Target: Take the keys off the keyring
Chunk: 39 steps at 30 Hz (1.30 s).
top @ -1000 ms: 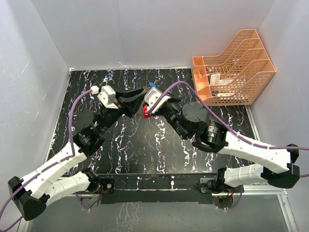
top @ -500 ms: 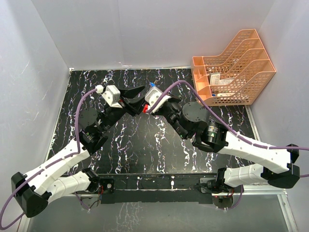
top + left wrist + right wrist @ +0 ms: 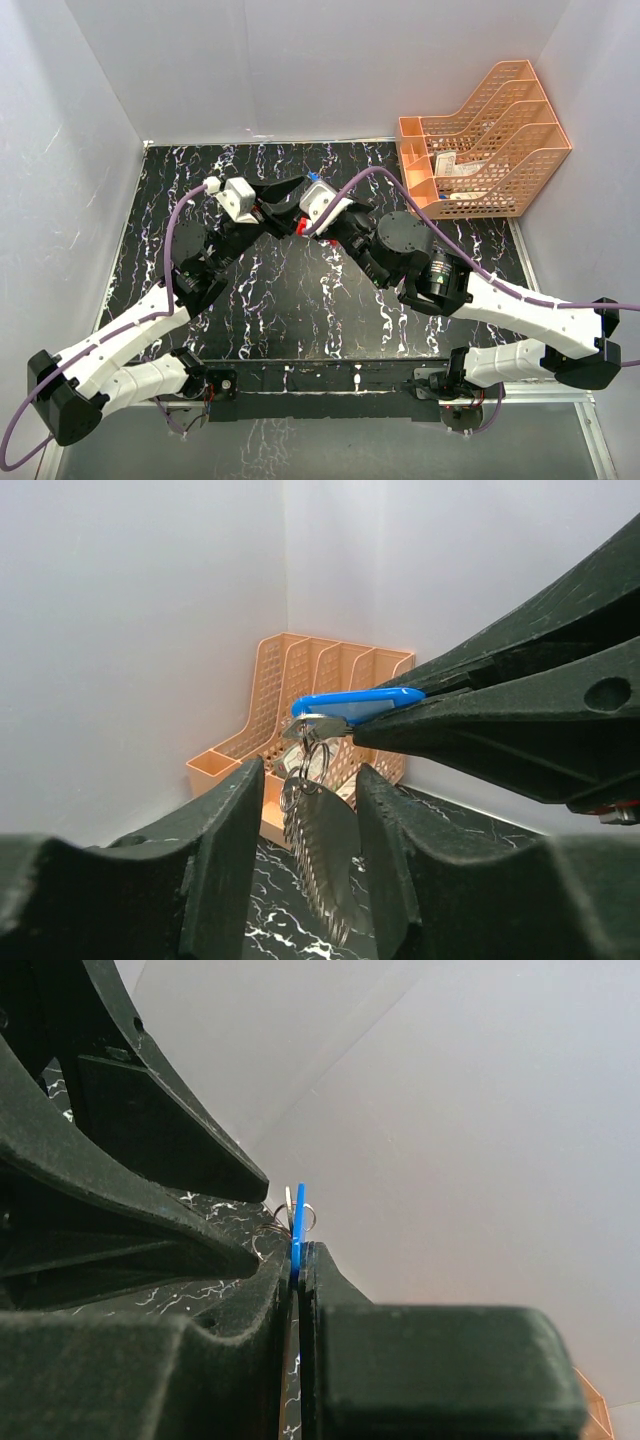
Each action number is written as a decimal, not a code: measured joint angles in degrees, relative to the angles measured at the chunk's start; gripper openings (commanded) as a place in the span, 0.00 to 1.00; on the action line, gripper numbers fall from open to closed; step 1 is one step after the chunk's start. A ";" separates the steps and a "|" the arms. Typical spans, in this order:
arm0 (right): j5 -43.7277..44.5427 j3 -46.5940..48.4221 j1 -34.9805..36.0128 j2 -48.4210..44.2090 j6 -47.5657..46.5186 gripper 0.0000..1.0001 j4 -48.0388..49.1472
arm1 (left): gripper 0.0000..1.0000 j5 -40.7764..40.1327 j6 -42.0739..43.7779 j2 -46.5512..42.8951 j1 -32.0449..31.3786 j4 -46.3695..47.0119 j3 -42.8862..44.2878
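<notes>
My right gripper [image 3: 303, 1252] is shut on the blue head of the key [image 3: 298, 1222] and holds it in the air; its fingers reach in from the right in the left wrist view, pinching the blue head [image 3: 352, 703]. Small wire rings [image 3: 318, 748] hang from the head, and a flat silvery toothed piece [image 3: 322, 845] hangs from them. My left gripper [image 3: 308, 780] is open, with one finger on each side of that hanging piece, not closed on it. In the top view the two grippers meet, left [image 3: 292, 190] and right [image 3: 311, 184]. A red bit of my right gripper [image 3: 300, 227] shows just below them.
An orange file rack [image 3: 485, 140] stands at the back right, also behind the key in the left wrist view [image 3: 300, 695]. The black marbled table [image 3: 300, 310] has white walls on three sides. The right arm's purple cable [image 3: 370, 172] arches over the grippers.
My left gripper has moved right toward the right gripper, and its open fingers now flank the hanging piece. The right gripper has stayed about where it was, still holding the blue head.
</notes>
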 measured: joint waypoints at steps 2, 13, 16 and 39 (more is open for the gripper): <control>0.00 0.00 0.00 0.00 0.09 0.00 0.00 | 0.32 -0.07 0.26 0.11 0.00 0.50 0.00; -0.24 0.00 0.00 0.00 0.76 0.00 -0.09 | 0.31 -0.04 0.87 1.60 0.00 1.09 0.00; -0.42 0.00 0.00 0.00 0.81 0.00 -0.11 | 0.31 -0.04 0.90 1.60 0.00 1.44 0.00; -0.90 -0.04 0.00 -0.44 0.83 0.00 -0.70 | 0.01 -0.11 1.55 3.28 0.00 3.85 -0.02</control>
